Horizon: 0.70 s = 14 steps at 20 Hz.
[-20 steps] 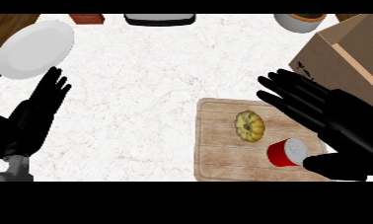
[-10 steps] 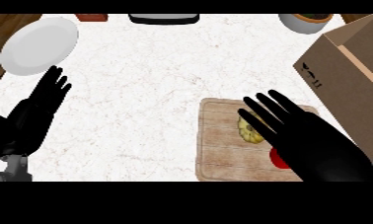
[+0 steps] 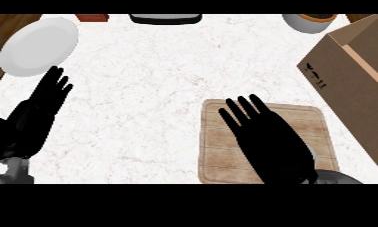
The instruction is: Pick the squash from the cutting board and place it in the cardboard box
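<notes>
We see one bench (image 3: pixel 162 71), its top white stone with faint brownish veins, smooth and matte. On it lies one cutting board (image 3: pixel 215 163): a rectangle of pale wood with rounded corners and grain running across it in bands. Our right hand (image 3: pixel 273 146), matte black, lies over the middle of the board with its fingers straight and a little spread, pointing up and to the left. The squash is hidden from us. If it is on the board it is under this hand, and we cannot tell whether the hand touches it.

One cardboard box (image 3: pixel 347 71) stands at the right edge, just beside the board. It is plain brown with an open flap, and its side bears small black printed marks that we cannot read.

One round white plate (image 3: pixel 37 46), smooth and glossy, sits at the upper left. Along the far edge we count three more things: a reddish-brown block (image 3: pixel 92 17), a dark tray with a pale rim (image 3: pixel 166 19), and a grey bowl (image 3: pixel 308 23) with something orange-brown inside.

Our left hand (image 3: pixel 37 116) rests at the left edge, fingers straight and pointing up.
</notes>
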Tool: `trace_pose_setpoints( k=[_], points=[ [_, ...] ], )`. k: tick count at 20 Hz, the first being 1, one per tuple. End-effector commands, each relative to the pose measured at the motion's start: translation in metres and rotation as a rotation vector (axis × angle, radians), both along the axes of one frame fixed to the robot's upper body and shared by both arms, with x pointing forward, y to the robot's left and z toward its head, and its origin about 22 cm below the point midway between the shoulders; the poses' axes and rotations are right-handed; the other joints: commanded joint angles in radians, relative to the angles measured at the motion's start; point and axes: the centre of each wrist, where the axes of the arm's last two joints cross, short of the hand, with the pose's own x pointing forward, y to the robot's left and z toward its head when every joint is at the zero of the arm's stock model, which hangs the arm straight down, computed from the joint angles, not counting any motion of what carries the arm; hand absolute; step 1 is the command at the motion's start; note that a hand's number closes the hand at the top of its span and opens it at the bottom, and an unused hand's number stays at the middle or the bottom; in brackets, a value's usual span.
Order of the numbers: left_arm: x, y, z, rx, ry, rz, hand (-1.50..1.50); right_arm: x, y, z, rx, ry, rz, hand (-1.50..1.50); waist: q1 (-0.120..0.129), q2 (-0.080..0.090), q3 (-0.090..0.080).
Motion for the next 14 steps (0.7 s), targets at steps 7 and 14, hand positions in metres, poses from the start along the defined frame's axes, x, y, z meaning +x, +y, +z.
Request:
trace_pose_setpoints(
  k=[7, 14],
  points=[
    [-0.005, 0.012, 0.020, 0.018, 0.007, -0.006, 0.00, 0.017, -0.007, -0.004, -0.091, 0.037, -0.073, -1.50, -0.001, 0.000, 0.001],
    [0.007, 0.006, -0.003, 0.009, 0.000, 0.016, 0.00, 0.001, -0.011, -0.031, -0.081, 0.040, -0.029, -1.50, -0.007, 0.001, 0.001]
  ],
)
